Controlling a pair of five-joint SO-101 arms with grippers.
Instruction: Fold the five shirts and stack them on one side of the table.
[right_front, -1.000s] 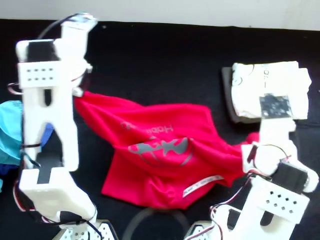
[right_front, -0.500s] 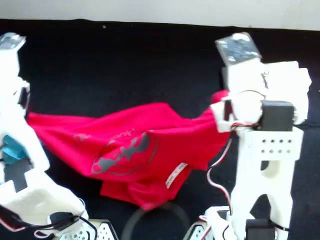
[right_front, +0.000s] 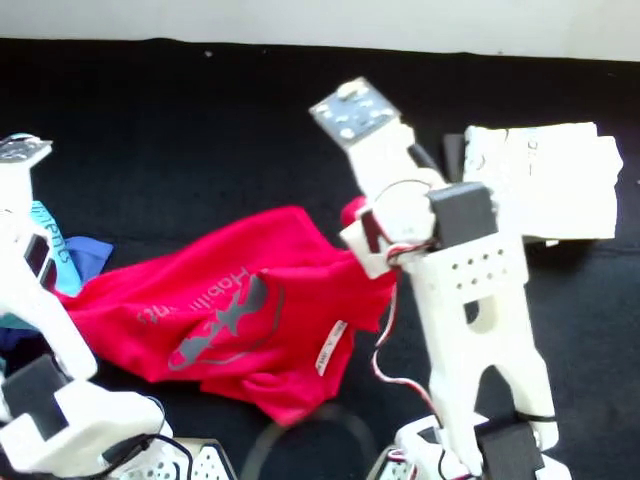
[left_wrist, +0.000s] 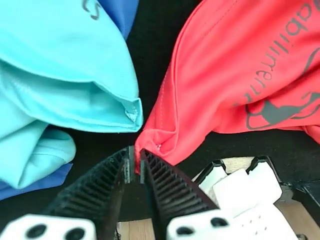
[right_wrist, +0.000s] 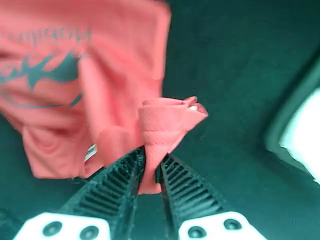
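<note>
A red shirt (right_front: 240, 320) with a grey print hangs stretched between my two arms over the black table. My right gripper (right_wrist: 151, 165) is shut on a bunched corner of the red shirt (right_wrist: 165, 122), lifted near the table's middle (right_front: 365, 225). At the left edge, my left gripper (left_wrist: 136, 162) is shut on the opposite hem of the red shirt (left_wrist: 220, 85). A folded white shirt (right_front: 545, 180) lies at the far right on a dark one. Crumpled turquoise (left_wrist: 60, 75) and blue (right_front: 85, 255) shirts sit at the left.
The far half of the black table (right_front: 230, 130) is bare at the left and middle. A pale wall edge (right_front: 320, 20) runs along the back. Both arm bases stand at the near edge, with a cable loop (right_front: 290, 435) between them.
The right arm has lifted its corner of the red shirt and swung it left toward the middle. The left arm has moved left and nearer, dragging the shirt leftward.
</note>
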